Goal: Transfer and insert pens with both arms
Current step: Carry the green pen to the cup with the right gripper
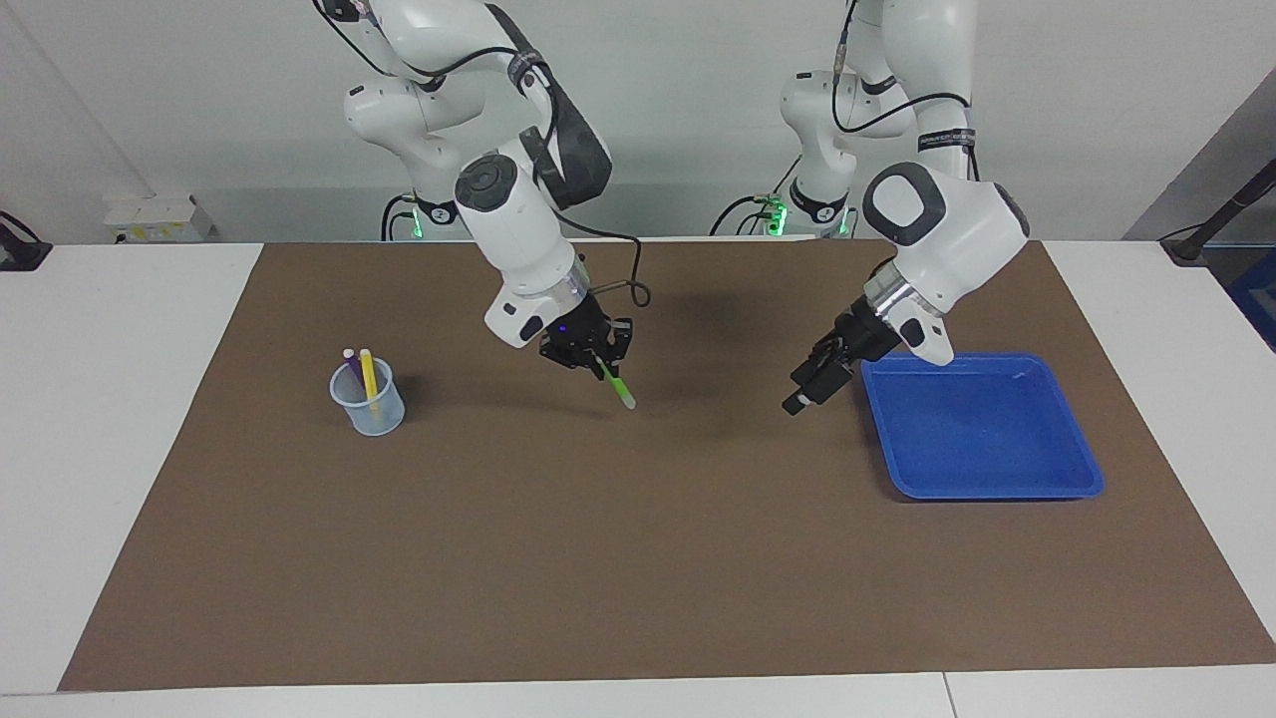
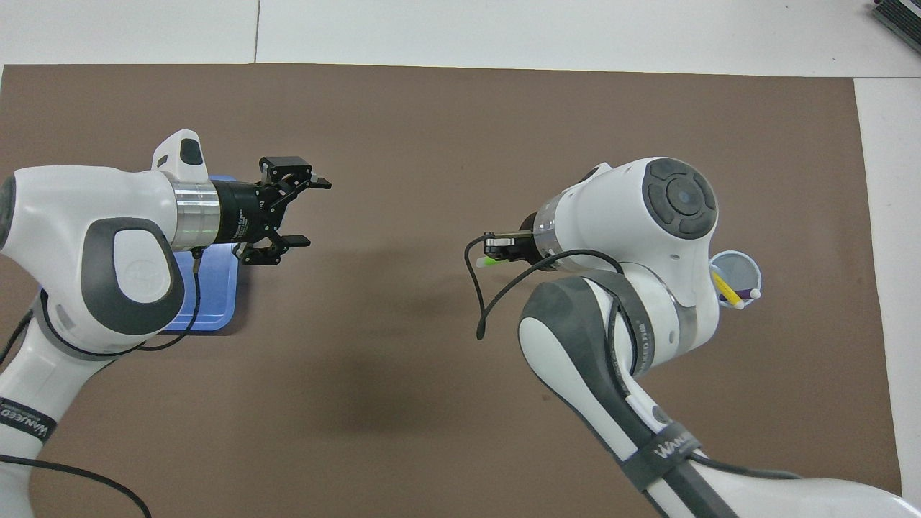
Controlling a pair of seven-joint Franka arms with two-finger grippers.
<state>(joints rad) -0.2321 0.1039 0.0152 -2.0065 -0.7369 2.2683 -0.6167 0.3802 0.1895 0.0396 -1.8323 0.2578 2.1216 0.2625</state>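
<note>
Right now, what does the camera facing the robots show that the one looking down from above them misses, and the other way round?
Only the facing view shows the whole blue tray, bare inside, the whole clear cup, and most of the green pen, slanting down from the right gripper.

Only the overhead view shows the left gripper open, its fingers clearly apart; there an arm hides much of the tray, and part of the cup.

Both show the yellow pen and purple pen in the cup, and the brown mat.

Bright, even light from above. Soft diffuse shadows under both arms on the matte brown rectangular mat (image 1: 638,558); no hard edges. Faint sheen on the glossy blue plastic tray (image 1: 982,479). Both views sharp, no motion blur.
</note>
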